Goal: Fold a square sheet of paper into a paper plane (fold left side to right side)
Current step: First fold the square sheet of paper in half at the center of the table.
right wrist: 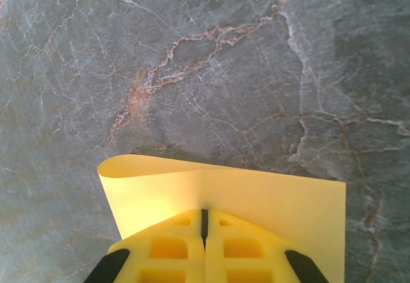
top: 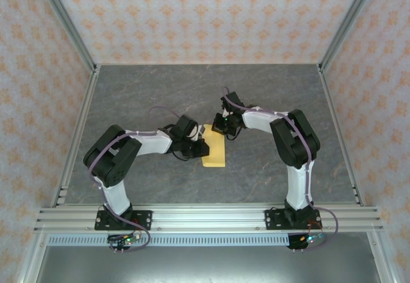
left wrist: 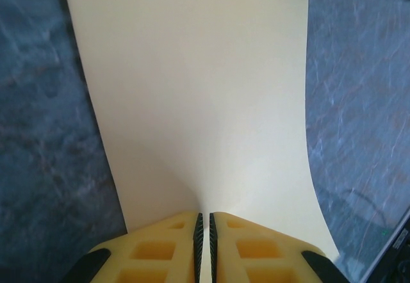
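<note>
1. Where the scene was taken from above, the square sheet of paper [top: 215, 155] was seen lying as a narrow yellow rectangle on the grey tabletop [top: 141, 91], between the two arms and near the table's middle.
2. In that same view the left gripper [top: 197, 147] was placed at the sheet's left long edge and the right gripper [top: 221, 127] at its far end. How the jaws stood could not be made out from there.
3. In the left wrist view the yellow fingers [left wrist: 166, 248] were shown slightly apart over the sheet. The paper showed between them and stretched away pale and smooth.
4. In the right wrist view the fingers [right wrist: 170, 248] were shown clamped on the sheet's edge. A rounded bend joining two layers was visible at its left corner.
</note>
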You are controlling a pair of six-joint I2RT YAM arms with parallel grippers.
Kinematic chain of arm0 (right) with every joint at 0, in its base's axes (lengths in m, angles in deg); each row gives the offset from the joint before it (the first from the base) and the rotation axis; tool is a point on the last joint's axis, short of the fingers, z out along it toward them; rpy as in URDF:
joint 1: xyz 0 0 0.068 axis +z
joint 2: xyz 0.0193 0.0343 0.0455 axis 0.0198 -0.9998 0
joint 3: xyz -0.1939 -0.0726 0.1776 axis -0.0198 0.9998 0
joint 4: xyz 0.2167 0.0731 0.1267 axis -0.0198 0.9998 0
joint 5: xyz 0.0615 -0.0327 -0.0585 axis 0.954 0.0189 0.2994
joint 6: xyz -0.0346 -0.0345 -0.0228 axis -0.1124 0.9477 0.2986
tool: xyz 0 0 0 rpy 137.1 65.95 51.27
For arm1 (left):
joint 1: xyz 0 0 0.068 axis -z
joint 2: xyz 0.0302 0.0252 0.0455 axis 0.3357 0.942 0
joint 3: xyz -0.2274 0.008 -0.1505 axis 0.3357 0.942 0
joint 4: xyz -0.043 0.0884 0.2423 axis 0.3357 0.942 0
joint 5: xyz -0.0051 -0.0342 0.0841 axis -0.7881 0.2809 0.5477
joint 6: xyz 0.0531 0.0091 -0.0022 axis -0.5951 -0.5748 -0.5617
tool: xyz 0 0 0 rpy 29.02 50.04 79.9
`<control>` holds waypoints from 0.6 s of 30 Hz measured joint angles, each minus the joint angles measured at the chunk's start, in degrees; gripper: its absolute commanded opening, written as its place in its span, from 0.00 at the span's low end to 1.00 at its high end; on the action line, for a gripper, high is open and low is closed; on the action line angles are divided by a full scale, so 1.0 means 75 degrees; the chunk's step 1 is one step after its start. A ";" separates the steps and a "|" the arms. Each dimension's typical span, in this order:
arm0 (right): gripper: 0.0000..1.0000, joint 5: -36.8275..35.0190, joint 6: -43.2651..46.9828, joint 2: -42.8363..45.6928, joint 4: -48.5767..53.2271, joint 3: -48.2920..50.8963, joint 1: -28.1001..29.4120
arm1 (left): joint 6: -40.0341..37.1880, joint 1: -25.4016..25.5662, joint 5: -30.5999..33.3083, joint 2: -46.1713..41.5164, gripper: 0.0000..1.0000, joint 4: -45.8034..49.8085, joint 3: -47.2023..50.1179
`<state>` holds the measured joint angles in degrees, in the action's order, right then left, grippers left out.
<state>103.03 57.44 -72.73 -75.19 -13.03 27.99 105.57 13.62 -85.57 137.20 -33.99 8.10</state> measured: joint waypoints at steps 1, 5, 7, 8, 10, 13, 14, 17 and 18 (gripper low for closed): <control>0.00 0.0000 0.0000 -0.0003 0.0000 0.0000 0.0000 | -0.0041 0.0023 -0.0026 -0.0041 0.14 0.0000 0.0052; 0.00 0.0000 0.0000 0.0000 0.0009 0.0000 0.0000 | -0.0125 0.0122 -0.0125 -0.0163 0.14 -0.0041 0.0248; 0.00 0.0000 0.0000 0.0000 0.0015 0.0000 0.0003 | -0.0131 0.0157 -0.0149 -0.0221 0.14 -0.0073 0.0335; 0.00 0.0000 0.0000 0.0000 0.0020 -0.0006 0.0000 | -0.0146 0.0178 -0.0169 -0.0248 0.14 -0.0079 0.0376; 0.00 0.0003 0.0000 0.0000 0.0032 -0.0009 0.0003 | -0.0195 0.0224 -0.0195 -0.0294 0.14 -0.0090 0.0437; 0.00 -0.0003 0.0000 0.0000 0.0041 -0.0009 0.0015 | -0.0265 0.0291 -0.0283 -0.0373 0.14 -0.0102 0.0560; 0.00 -0.0003 0.0000 0.0000 0.0041 -0.0009 0.0015 | -0.0268 0.0306 -0.0300 -0.0399 0.14 -0.0108 0.0597; 0.00 -0.0003 0.0000 0.0000 0.0044 -0.0009 0.0015 | -0.0271 0.0338 -0.0361 -0.0504 0.14 -0.0093 0.0723; 0.00 0.0000 0.0000 0.0000 0.0044 -0.0009 0.0015 | -0.0271 0.0353 -0.0379 -0.0542 0.14 -0.0085 0.0766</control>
<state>103.03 57.44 -72.73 -74.86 -13.09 28.10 103.54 16.26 -88.41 133.13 -34.62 13.85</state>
